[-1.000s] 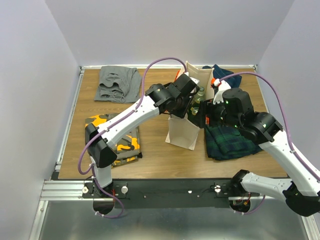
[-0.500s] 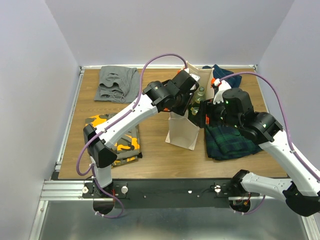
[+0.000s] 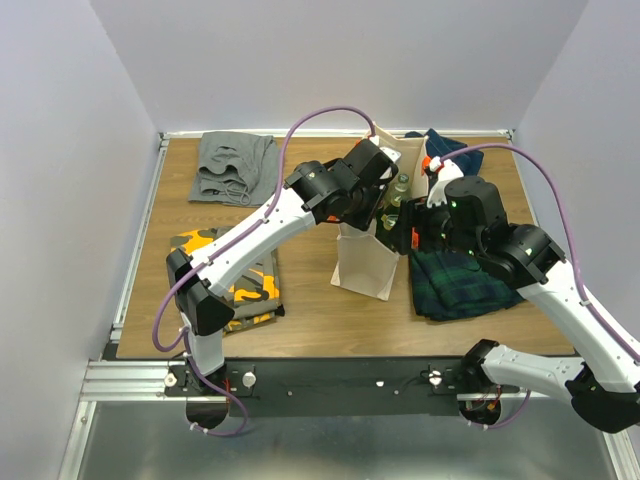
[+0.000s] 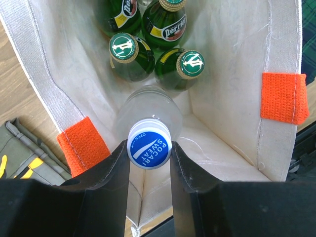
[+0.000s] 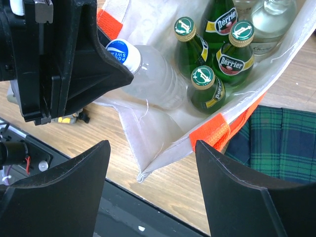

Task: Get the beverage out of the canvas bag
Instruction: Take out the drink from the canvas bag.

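The cream canvas bag [image 3: 366,262] with orange handles [image 4: 283,98] stands mid-table, open at the top. Inside are several green Perrier bottles [image 4: 129,54] and a clear Pocari Sweat bottle with a blue cap [image 4: 149,146]. My left gripper [image 4: 149,150] is inside the bag's mouth, shut on that blue cap, one finger on each side. The bottle also shows in the right wrist view [image 5: 148,74], leaning in the bag. My right gripper [image 5: 150,163] is open and empty, beside the bag's right rim [image 5: 217,129].
A dark green plaid cloth [image 3: 462,282] lies right of the bag. A camouflage garment [image 3: 240,285] lies front left and a grey garment [image 3: 235,165] back left. White walls enclose the table.
My left arm has risen slightly at the bag's mouth. The right arm has not moved.
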Robot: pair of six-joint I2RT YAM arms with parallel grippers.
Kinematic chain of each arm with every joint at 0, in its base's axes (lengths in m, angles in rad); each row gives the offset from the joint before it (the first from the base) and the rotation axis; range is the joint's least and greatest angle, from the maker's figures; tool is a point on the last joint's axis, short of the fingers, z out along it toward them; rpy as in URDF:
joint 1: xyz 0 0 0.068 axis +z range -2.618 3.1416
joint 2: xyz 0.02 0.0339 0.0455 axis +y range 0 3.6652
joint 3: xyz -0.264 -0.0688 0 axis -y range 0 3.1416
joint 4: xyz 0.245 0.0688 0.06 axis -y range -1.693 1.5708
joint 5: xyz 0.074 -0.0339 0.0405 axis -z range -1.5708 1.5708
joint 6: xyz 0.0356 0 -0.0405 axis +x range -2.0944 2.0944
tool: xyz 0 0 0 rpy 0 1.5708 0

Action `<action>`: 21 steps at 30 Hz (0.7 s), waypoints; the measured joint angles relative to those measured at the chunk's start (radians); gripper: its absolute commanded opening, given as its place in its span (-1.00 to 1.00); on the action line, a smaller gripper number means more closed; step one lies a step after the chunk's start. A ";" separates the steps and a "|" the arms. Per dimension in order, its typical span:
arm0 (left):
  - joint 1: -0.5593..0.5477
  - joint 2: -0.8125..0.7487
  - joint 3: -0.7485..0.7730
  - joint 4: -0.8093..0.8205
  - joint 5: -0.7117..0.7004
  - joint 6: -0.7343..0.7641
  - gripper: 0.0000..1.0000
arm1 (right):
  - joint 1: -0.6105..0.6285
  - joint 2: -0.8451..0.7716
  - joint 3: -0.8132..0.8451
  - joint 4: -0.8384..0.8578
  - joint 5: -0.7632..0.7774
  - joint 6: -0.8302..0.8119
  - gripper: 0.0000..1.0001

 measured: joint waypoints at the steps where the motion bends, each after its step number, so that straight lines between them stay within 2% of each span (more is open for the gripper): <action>1: 0.000 0.000 0.000 0.000 0.000 0.001 -1.00 | 0.000 0.000 -0.001 0.000 0.000 0.000 0.57; 21: 0.000 -0.001 0.077 -0.005 -0.015 0.032 -1.00 | 0.000 0.000 -0.006 0.005 0.029 0.000 0.57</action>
